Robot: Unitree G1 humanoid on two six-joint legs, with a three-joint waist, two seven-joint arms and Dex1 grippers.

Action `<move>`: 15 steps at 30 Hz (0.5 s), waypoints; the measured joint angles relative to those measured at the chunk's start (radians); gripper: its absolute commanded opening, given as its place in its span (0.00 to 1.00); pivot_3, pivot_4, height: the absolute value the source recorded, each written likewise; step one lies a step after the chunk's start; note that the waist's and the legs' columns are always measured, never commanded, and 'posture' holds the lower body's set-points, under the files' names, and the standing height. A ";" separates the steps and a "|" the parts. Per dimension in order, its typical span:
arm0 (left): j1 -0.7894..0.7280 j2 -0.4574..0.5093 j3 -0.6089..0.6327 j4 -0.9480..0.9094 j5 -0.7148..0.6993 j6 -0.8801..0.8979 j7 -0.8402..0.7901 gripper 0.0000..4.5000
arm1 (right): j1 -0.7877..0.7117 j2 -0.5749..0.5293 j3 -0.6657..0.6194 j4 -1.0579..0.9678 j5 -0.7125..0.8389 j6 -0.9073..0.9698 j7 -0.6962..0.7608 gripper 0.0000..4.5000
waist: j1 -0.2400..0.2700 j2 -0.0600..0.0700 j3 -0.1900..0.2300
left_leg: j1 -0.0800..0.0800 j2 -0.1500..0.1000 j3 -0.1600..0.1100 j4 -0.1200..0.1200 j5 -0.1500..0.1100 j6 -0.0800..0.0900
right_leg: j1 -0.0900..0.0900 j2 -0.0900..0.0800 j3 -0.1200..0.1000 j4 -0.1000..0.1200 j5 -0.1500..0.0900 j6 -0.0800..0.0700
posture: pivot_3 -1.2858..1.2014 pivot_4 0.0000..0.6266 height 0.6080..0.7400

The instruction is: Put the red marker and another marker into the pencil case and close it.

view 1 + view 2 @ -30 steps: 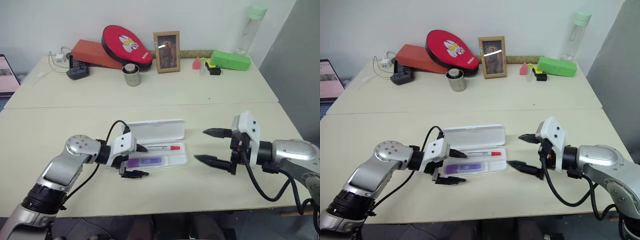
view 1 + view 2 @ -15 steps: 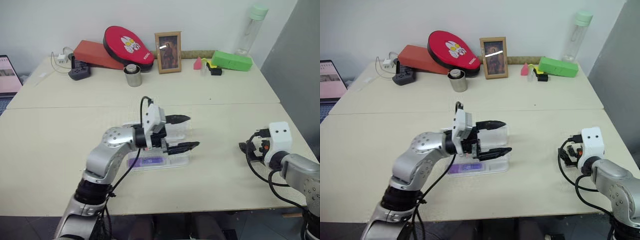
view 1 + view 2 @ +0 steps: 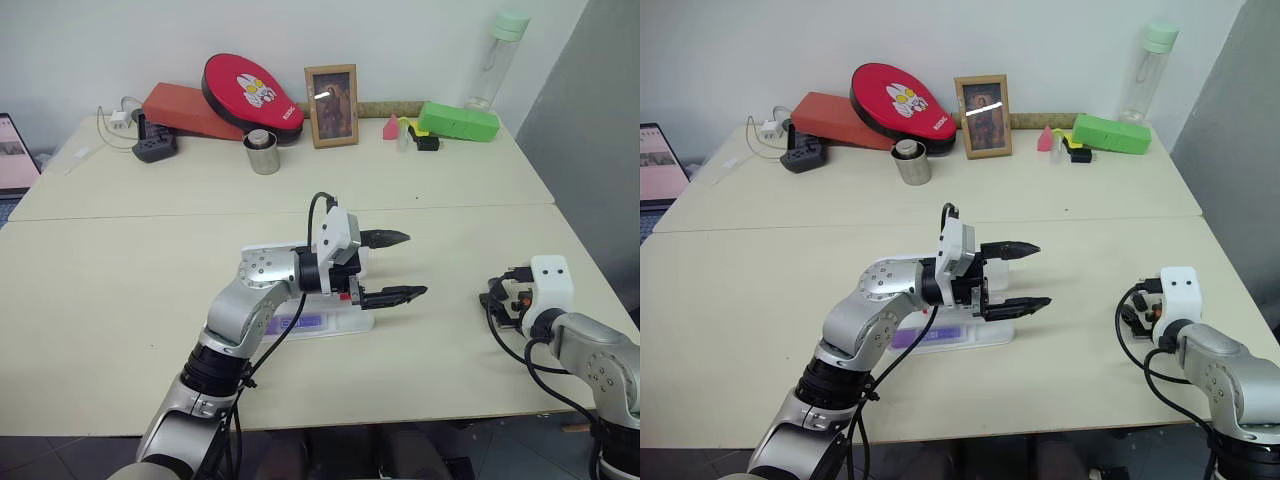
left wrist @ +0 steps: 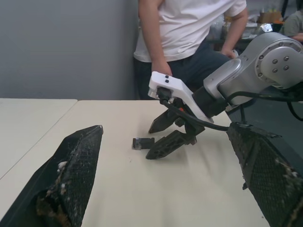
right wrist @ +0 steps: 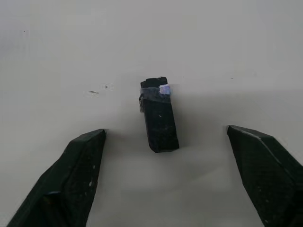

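Left gripper (image 3: pixel 395 266), jaws apart, beside pencil case (image 3: pixel 352 322); right gripper (image 4: pixel 163 135), jaws apart: grasp small black block.

No readable text, brand, number or sign anywhere. The red pad (image 3: pixel 252 90) at upper left of the head views carried a white cartoon graphic and a small white mark near its lower edge, too small to read. The purple marker (image 3: pixel 300 322) in the pencil case (image 3: pixel 352 322) at frame centre showed a pale label, print illegible.
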 measured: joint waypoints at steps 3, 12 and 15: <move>0.000 -0.008 0.000 0.001 0.002 -0.012 0.014 1.00 | -0.006 0.000 0.004 0.010 -0.005 -0.010 0.008 0.57 | 0.001 0.000 0.000 | 0.000 0.000 0.000 0.000 0.000 0.000 | 0.000 0.000 0.000 0.000 0.000 0.000 | 0.52 0.24 1.00; 0.000 -0.015 -0.002 0.005 0.015 -0.018 0.031 1.00 | -0.017 -0.004 0.020 0.025 -0.037 -0.031 0.036 0.08 | 0.001 0.000 0.000 | 0.000 0.000 0.000 0.000 0.000 0.000 | 0.000 0.000 0.000 0.000 0.000 0.000 | 0.52 0.24 1.00; 0.000 -0.005 -0.007 0.017 0.021 -0.020 0.020 1.00 | -0.018 -0.032 0.036 0.030 -0.048 -0.042 0.062 0.06 | 0.001 0.000 0.000 | 0.000 0.000 0.000 0.000 0.000 0.000 | 0.000 0.000 0.000 0.000 0.000 0.000 | 0.52 0.24 1.00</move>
